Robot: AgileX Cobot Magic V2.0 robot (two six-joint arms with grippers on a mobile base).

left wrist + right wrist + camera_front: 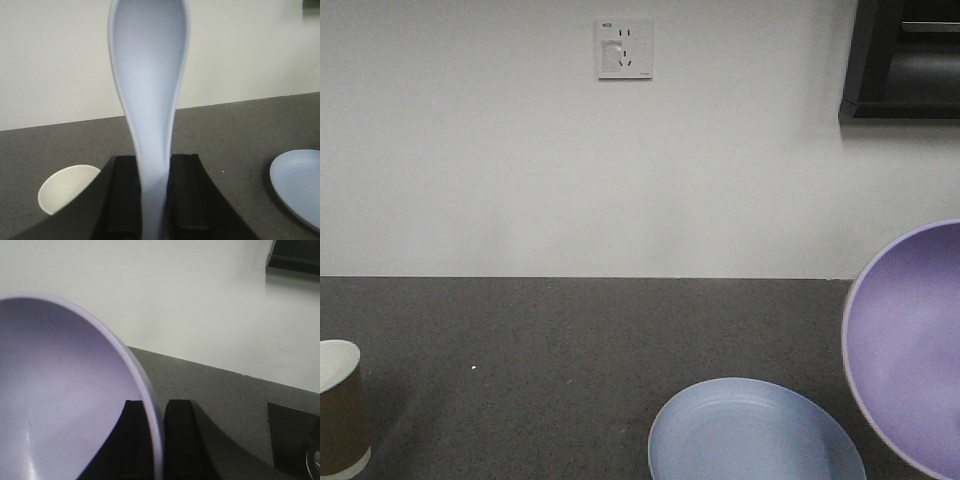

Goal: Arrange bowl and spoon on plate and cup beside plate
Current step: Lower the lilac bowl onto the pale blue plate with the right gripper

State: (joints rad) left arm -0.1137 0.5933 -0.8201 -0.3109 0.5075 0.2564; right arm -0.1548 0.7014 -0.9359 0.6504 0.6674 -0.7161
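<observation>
My left gripper point(153, 165) is shut on the handle of the pale blue spoon point(149, 75), which stands upright with its scoop up. My right gripper point(156, 407) is shut on the rim of the lavender bowl point(60, 390), one finger inside it and one outside. That bowl point(910, 345) hangs tilted in the air at the right of the front view, above and to the right of the pale blue plate point(755, 435). The plate point(297, 182) lies flat on the dark counter. The brown paper cup point(340, 405) stands at the far left, and the left wrist view shows its white inside point(65, 187).
A dark grey counter point(570, 340) runs back to a white wall with a socket point(624, 47). A black cabinet point(905, 60) hangs at the upper right. A dark recess point(295, 440) sits in the counter at the right of the right wrist view.
</observation>
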